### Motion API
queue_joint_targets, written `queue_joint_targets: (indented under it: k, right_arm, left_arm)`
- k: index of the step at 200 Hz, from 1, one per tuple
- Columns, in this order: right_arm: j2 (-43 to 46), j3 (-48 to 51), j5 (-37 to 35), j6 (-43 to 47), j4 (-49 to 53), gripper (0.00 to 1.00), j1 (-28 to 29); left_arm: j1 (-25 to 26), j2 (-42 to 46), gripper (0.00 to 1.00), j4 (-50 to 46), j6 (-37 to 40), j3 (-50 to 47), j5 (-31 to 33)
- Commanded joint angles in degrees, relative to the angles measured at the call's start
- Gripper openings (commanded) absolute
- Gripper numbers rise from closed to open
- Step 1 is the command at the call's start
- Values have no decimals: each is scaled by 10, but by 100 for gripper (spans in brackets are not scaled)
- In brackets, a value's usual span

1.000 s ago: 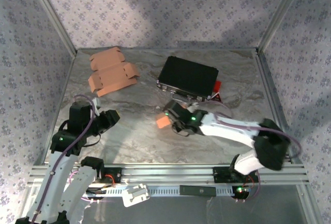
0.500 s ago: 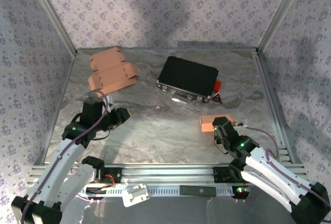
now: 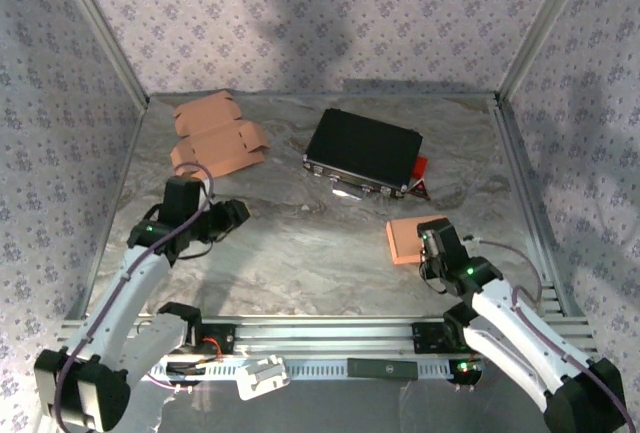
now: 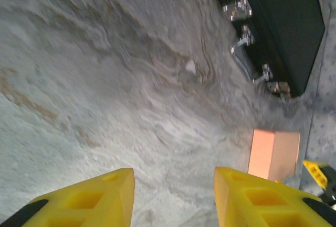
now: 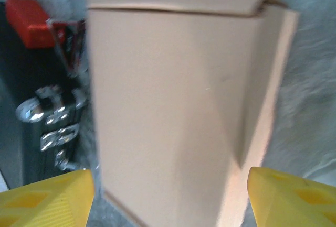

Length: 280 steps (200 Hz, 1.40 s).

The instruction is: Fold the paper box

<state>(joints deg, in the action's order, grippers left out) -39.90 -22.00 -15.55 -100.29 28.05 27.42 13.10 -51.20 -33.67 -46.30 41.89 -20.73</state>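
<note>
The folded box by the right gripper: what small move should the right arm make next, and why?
Probably pull the right gripper straight back from the folded box, keeping the jaws open. The box looks closed and lies on the table. In the right wrist view the yellow fingers stand wide on either side of it without pressing it, so no grip seems needed.

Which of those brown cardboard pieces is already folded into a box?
The folded box on the right, beside the right gripper: it is closed up, with sides. The flat cardboard pieces at the back left lie unfolded, flaps out.
</note>
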Motion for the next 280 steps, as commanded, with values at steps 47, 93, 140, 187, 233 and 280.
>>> queue_joint_targets:
  k: [47,93,140,187,233,280]
  right_arm:
    - [-58,-125,-5,195,-17,75,40]
    - [-118,-157,25,300,-80,72,49]
    - [-166,-169,62,359,-148,70,52]
    - [-205,-156,114,372,-215,69,47]
    - [-201,-154,144,391,-227,69,33]
    - [-190,-142,157,392,-230,68,16]
  left_arm:
    - [-147,-69,46,122,-75,3,-50]
    - [-270,-227,46,264,-139,16,-125]
    - [-281,-349,46,474,-245,-3,-69]
    - [-292,-457,43,580,-284,0,-28]
    - [-293,-511,38,657,-295,1,-11]
    - [-293,-537,36,679,-284,12,-2]
